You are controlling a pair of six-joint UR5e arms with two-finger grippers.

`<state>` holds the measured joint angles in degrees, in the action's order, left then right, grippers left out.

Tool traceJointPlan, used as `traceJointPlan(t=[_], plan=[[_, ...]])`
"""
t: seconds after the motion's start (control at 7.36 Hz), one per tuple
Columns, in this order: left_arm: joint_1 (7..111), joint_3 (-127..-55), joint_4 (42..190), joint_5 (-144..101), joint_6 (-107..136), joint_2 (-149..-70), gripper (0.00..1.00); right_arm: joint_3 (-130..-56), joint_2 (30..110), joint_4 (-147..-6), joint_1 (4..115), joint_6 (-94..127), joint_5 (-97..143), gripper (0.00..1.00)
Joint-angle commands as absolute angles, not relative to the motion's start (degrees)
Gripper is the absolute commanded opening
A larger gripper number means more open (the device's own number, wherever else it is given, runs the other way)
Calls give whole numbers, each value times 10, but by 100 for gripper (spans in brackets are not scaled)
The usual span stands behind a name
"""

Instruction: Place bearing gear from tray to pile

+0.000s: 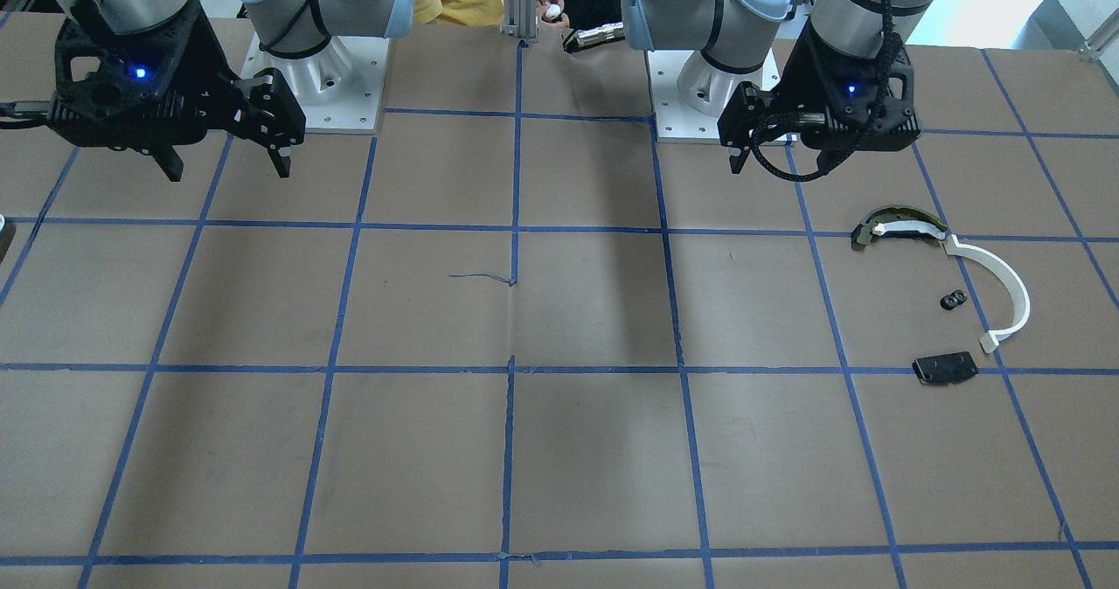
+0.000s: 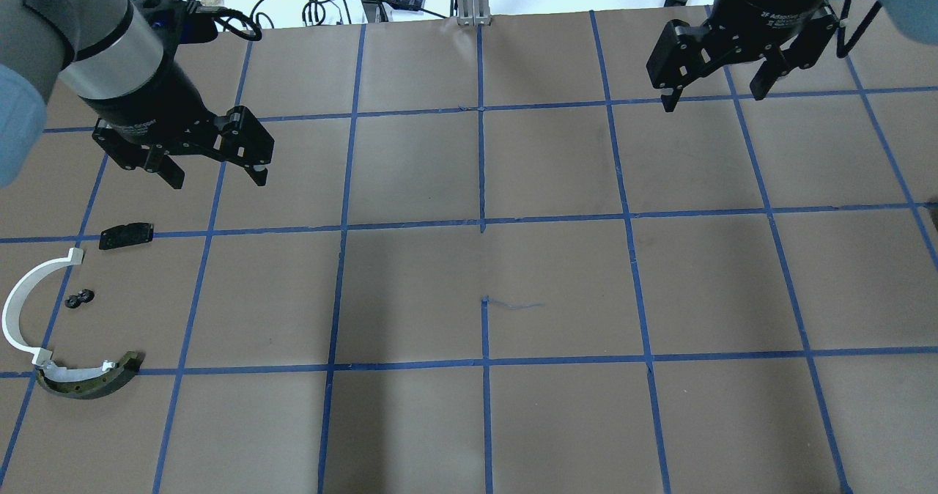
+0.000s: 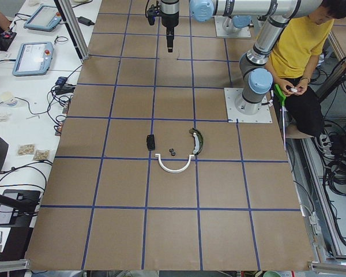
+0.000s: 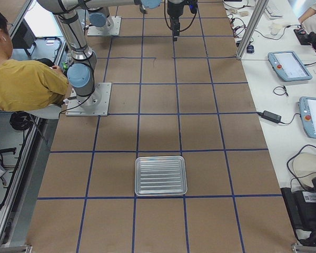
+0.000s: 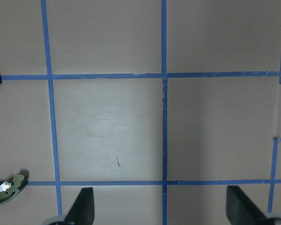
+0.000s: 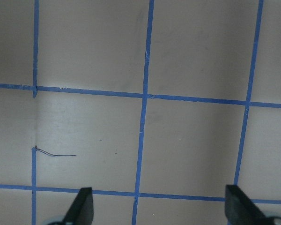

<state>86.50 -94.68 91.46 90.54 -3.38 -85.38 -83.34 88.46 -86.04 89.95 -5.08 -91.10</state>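
The pile lies on the brown table at the robot's left: a white curved strip (image 2: 18,307) (image 1: 1005,287), an olive-and-black curved piece (image 2: 88,380) (image 1: 900,226) and a flat black plate (image 2: 126,235) (image 1: 945,368). A small black part, which looks like the bearing gear (image 2: 79,300) (image 1: 953,300), lies on the table among them. The silver tray (image 4: 160,175) at the robot's right looks empty. My left gripper (image 2: 218,177) (image 5: 161,211) is open and empty, above the table just beyond the pile. My right gripper (image 2: 712,98) (image 1: 227,168) (image 6: 160,211) is open and empty at the far right.
Blue tape lines (image 2: 481,223) mark a grid on the table. A person in a yellow shirt (image 3: 300,52) sits behind the robot bases. Tablets and cables (image 4: 289,66) lie on the white bench beyond the table's far edge.
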Motion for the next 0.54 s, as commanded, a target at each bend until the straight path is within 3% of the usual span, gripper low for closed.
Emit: traceJointPlan(t=[0.0,0.41], plan=[[860,-947,918,891,-36,-853,100,-833,885,-860,900,-52,-909,100],[862,-948,918,888,-35,-854,100,-833,884,-861,900,-49,-907,100]])
